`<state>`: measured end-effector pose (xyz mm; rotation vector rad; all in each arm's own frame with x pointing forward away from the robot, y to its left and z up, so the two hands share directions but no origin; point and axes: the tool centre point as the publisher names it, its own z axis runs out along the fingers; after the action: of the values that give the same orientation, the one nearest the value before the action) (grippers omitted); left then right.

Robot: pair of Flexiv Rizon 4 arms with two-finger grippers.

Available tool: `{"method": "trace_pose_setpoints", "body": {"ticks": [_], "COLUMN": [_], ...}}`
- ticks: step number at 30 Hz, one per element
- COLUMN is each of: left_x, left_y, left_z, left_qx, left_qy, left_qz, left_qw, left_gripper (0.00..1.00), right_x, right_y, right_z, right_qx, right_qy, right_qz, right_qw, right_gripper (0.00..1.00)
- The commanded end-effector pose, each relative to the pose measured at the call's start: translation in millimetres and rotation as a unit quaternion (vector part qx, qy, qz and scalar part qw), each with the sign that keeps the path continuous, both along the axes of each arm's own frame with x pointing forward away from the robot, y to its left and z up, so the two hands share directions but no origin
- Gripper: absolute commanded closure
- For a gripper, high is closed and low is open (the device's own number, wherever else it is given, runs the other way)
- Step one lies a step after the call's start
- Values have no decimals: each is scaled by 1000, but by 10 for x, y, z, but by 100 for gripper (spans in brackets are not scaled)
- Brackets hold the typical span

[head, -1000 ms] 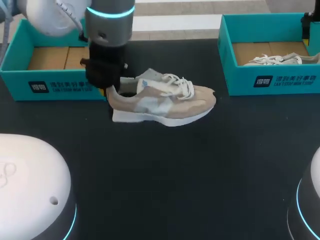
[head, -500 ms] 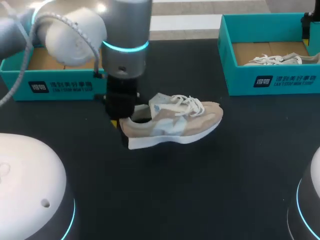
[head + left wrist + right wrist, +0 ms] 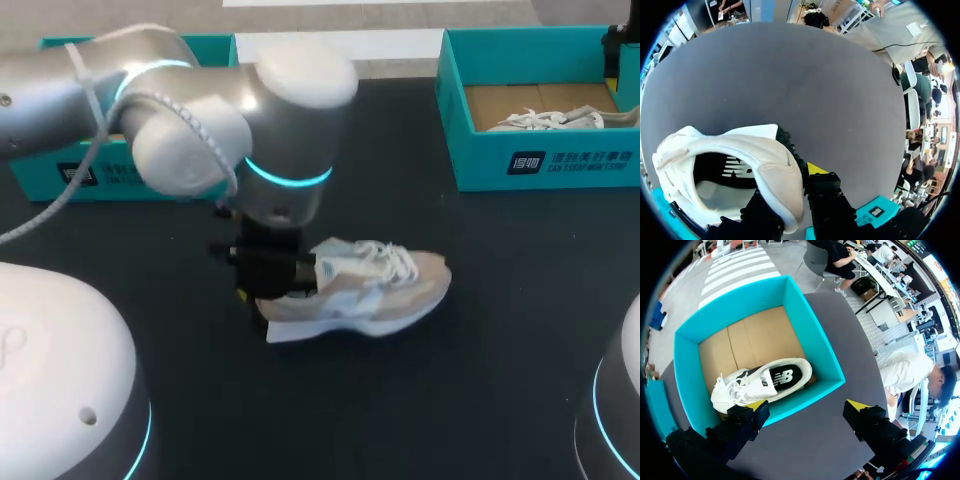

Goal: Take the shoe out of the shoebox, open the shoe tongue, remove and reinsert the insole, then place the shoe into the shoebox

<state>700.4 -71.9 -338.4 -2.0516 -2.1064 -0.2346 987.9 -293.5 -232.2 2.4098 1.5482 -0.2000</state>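
A beige sneaker with white laces (image 3: 372,290) is at the middle of the black table, toe pointing right. My left gripper (image 3: 260,292) is shut on its heel. In the left wrist view one finger sits inside the shoe's heel (image 3: 775,170) and the other outside it, with the gripper (image 3: 790,192) clamping the heel wall. Whether the sole touches the table I cannot tell. The teal shoebox (image 3: 70,175) stands behind my left arm at the far left. My right gripper (image 3: 807,407) hangs open above the second teal box (image 3: 815,347).
The second teal box (image 3: 540,165) stands at the far right and holds a white sneaker (image 3: 545,120), also seen from above as the white sneaker (image 3: 765,382) lying on brown cardboard. My left arm's elbow covers much of the left box.
My left arm has carried the beige sneaker by its heel away from the left box, toward the front and a little to the right. The right arm has not moved.
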Motion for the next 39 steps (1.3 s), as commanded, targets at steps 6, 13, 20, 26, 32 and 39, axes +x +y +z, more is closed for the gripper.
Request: {"method": "trace_pose_setpoints", "body": {"ticks": [6, 13, 20, 26, 32, 39], "left_x": [9, 28, 35, 4, -11, -13], "left_y": [102, 161, 201, 217, 230, 320], "left_z": [-280, -441, -517, -264, 103, 335], "left_qx": [8, 3, 2, -31, -119, -202], "left_qy": [7, -7, -3, -2, 17, 37], "left_qz": [4, -3, -11, -9, 17, 111], "left_qw": [1000, 1000, 1000, 999, 993, 972], "left_gripper": [100, 100, 0, 0, 0, 0], "right_x": [3, 3, 3, 3, 3, 3], "right_y": [-1, -1, -1, -1, -1, -1], "right_z": [-2, -2, -2, -2, -2, -2], "right_qx": [1, 1, 1, 1, 1, 1], "right_qy": [0, 0, 0, 0, 0, 0], "right_qz": [0, 0, 0, 0, 0, 0], "right_qw": [1000, 1000, 1000, 1000, 1000, 1000], "right_gripper": [0, 0, 0, 0, 0, 0]}}
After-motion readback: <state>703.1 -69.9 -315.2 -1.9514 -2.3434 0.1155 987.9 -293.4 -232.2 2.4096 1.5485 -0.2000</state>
